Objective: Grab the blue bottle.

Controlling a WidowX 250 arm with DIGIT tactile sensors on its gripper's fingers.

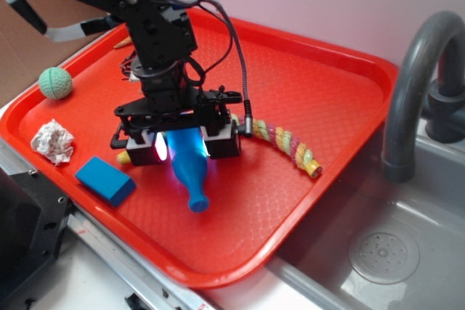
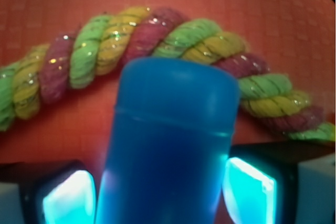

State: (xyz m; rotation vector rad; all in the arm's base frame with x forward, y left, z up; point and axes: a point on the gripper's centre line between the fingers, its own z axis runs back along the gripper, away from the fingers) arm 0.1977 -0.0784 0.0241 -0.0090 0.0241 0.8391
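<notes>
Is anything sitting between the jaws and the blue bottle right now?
Nothing visible. The gripper straddles the blue bottle, a jaw on either side of its body with no object between. The twisted rope lies beyond the bottle's base, outside the jaws.

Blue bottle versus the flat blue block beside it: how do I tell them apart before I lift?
The blue bottle is round, tapering to a narrow neck with a flared lip; the blue block is flat and rectangular. The bottle is a brighter, lit blue; the block is darker. The bottle sits between the gripper fingers; the block lies apart, untouched. Both are blue and rest on the red tray.
</notes>
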